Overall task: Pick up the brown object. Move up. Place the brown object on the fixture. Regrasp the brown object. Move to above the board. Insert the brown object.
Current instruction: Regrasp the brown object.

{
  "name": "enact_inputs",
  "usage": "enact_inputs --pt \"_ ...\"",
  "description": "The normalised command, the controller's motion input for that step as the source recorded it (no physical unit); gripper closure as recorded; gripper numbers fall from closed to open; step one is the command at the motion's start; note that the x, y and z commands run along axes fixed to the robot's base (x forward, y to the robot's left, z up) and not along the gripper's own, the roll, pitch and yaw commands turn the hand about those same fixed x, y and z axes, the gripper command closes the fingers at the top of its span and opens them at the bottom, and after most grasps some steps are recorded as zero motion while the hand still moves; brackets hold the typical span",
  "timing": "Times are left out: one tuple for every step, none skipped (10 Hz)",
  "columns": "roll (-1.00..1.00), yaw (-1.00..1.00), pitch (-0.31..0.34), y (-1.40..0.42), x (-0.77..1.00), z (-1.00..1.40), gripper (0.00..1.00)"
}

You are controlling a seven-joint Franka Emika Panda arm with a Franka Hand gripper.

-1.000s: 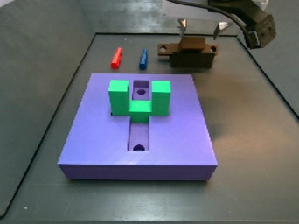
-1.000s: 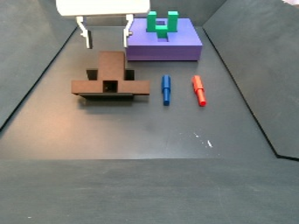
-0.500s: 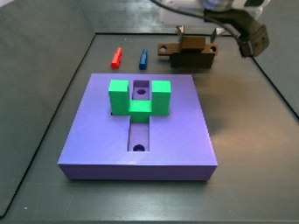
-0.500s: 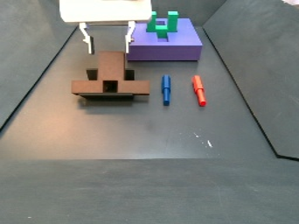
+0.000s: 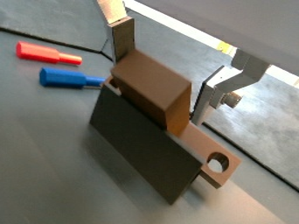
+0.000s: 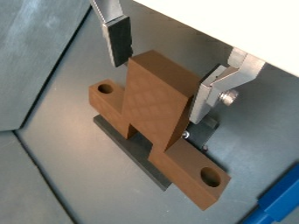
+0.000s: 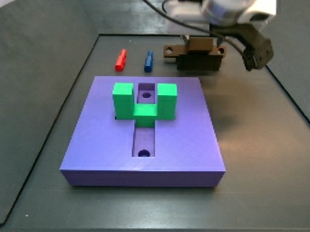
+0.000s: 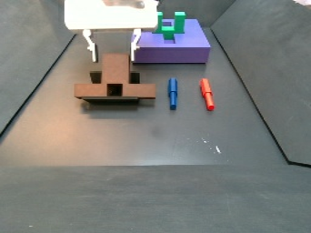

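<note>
We are holding our gripper low over the fixture, its 2 silver fingers pointing down and straddling the raised block of the brown object. In both wrist views the jaws are standing spread, 1 plate on each side of the block; 1 finger looks to be just off its face and the other very near or touching, and we cannot tell which. Nothing is being lifted.

In a side view our gripper is hanging from the white wrist housing directly above the far end of the brown object, with the arm coming in from the far side. In a side view the wrist is reaching in from the far right, and the gripper is sitting over the fixture at the far end of the floor.

The brown object is resting on the fixture, its long bar lying across the dark bracket with a round hole showing at each end in a wrist view.

Farther out, a blue peg and a red peg are lying side by side on the floor, just left of the fixture in that side view. The board, with its green block, is sitting well apart from the fixture, nearer the camera.
</note>
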Motion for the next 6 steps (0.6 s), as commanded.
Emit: enact_inputs --pt "0.69 0.15 0.000 0.00 0.03 -0.34 0.00" --pt "0.73 0.13 0.000 0.00 0.07 -0.28 0.00" --pt "0.75 0.11 0.020 0.00 0.05 -0.23 0.00" --pt "0.69 0.06 0.071 0.00 0.06 -0.15 0.00" --pt "0.35 0.00 0.023 0.00 0.00 -0.07 0.00" --pt "0.06 0.00 0.000 0.02 0.00 0.00 0.00"
